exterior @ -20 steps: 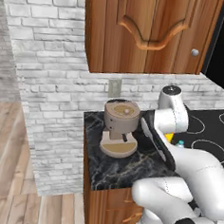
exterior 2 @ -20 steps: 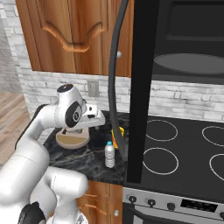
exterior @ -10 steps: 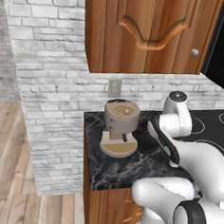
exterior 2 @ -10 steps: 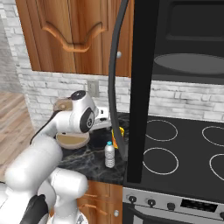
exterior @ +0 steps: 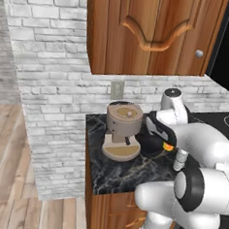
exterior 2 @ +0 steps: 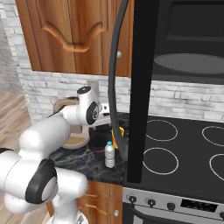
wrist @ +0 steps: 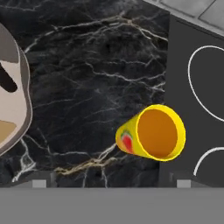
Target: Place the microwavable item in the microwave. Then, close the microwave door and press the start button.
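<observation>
The microwavable item, a small yellow cup (wrist: 151, 133) with a red-orange mark, stands on the black marble counter beside the stove's edge. My gripper (wrist: 111, 183) hovers over it, open, its fingertips (wrist: 41, 183) spread wide and nothing between them. From the left base view the gripper (exterior: 162, 139) hangs just above the cup (exterior: 168, 147). The microwave (exterior 2: 192, 39) sits above the stove with its dark cavity and turntable plate (exterior 2: 192, 63) exposed. Its door (exterior 2: 141, 87) stands swung open, and the curved handle (exterior 2: 114, 78) crosses in front of the cup (exterior 2: 116, 133).
A beige coffee machine (exterior: 122, 129) stands on the counter left of the cup. A clear water bottle (exterior 2: 109, 154) with a blue cap is near the counter's front edge. The black stove (exterior 2: 183, 148) lies to the right, and wooden cabinets (exterior: 152, 32) hang overhead.
The arm has swung a little toward the stove side, bringing the hand down over the yellow cup. Cup, bottle and door have not moved.
</observation>
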